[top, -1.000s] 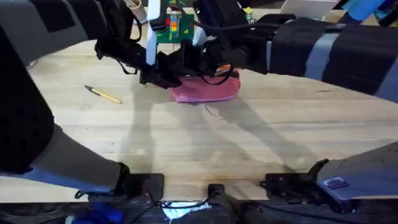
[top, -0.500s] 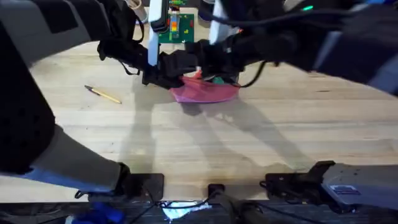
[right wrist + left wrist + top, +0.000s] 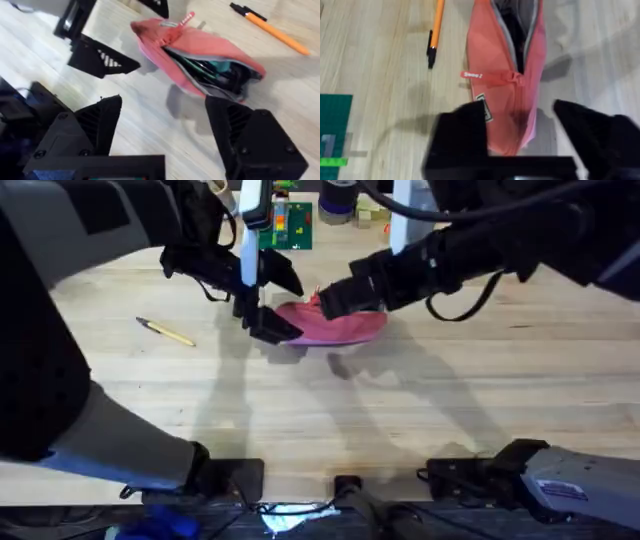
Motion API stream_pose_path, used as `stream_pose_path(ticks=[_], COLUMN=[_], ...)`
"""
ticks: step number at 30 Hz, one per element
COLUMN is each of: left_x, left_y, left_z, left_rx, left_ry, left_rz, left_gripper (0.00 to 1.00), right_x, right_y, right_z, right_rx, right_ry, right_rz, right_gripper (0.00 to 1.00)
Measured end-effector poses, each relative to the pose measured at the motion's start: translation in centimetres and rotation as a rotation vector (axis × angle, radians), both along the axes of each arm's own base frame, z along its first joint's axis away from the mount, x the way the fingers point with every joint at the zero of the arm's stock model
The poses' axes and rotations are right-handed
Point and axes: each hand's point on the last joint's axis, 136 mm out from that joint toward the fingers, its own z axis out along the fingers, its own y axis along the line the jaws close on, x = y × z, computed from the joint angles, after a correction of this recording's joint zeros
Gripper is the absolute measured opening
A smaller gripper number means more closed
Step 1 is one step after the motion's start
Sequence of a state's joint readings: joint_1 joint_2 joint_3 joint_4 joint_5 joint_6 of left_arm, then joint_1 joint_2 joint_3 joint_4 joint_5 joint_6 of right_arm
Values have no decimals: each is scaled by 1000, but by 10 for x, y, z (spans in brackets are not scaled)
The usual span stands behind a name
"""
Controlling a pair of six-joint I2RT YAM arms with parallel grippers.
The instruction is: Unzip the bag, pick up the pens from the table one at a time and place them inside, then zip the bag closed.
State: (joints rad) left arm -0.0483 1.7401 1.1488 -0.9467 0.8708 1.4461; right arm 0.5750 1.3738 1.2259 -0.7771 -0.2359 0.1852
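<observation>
Judging by the unzipped bag lying on the tabletop, we are collecting pens. Both jaws stand apart, empty. Next we must grasp the orange pen just beside it.

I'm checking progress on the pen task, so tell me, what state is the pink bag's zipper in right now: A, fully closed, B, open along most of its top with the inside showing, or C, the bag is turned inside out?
B: the bag gapes along its top, with dark and teal contents visible inside, and the zipper pull sits near one end.
</observation>
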Motion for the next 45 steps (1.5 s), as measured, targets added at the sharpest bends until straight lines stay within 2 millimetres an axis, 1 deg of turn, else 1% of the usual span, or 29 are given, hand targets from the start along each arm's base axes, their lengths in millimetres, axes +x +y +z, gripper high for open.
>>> stream_pose_path(ticks=[1, 2, 7, 10, 12, 14, 16, 19, 21, 24, 28, 30, 32, 39, 40, 41, 42, 44, 45], left_x=[0, -1, -2, -13, -17, -19, -20, -21, -21, -21, -27, -33, -39, -78, -82, -85, -87, -92, -95], left_y=[-1, -2, -2, 3, 7, 14, 21, 31, 37, 44, 49, 51, 52, 56, 58, 60, 62, 66, 68], left_z=[0, 0, 0, 1, 6, 16, 29, 53, 66, 75, 76, 80, 90, 135, 140, 144, 148, 154, 156], left_rx=[-1, -3, -2, 21, 32, 33, 24, -3, -16, -27, -15, 4, 18, 66, 73, 80, 86, 106, 117], left_ry=[-1, 1, 23, 112, 163, 205, 235, 246, 232, 204, 204, 190, 160, 29, 9, -13, -31, -59, -70], left_rz=[-4, -4, 7, 32, 53, 76, 91, 96, 89, 75, 60, 51, 45, 66, 75, 88, 101, 131, 145], left_gripper=[954, 983, 993, 994, 995, 995, 996, 997, 997, 997, 997, 997, 997, 995, 995, 995, 995, 996, 995], right_x=[-1, -2, -5, -5, -1, 2, 6, 11, 15, 23, 31, 33, 34, 40, 41, 42, 43, 45, 45], right_y=[-3, -6, -15, -19, -22, -26, -28, -29, -31, -30, -22, -18, -17, -12, -11, -11, -10, -9, -9], right_z=[-1, -2, -4, 3, 8, 13, 17, 23, 26, 28, 20, 18, 17, 28, 29, 30, 30, 32, 32], right_rx=[-12, -25, -73, -105, -138, -172, -196, -216, -226, -240, -250, -256, -263, -266, -268, -270, -275, -289, -304], right_ry=[-3, -6, -22, -55, -94, -134, -168, -208, -227, -239, -216, -206, -200, -248, -256, -267, -284, -318, -343], right_rz=[13, 26, 91, 140, 164, 189, 214, 238, 248, 270, 327, 355, 379, 429, 437, 447, 467, 513, 555], right_gripper=[996, 996, 995, 995, 995, 995, 995, 995, 995, 996, 996, 995, 995, 983, 964, 910, 750, 480, 311])
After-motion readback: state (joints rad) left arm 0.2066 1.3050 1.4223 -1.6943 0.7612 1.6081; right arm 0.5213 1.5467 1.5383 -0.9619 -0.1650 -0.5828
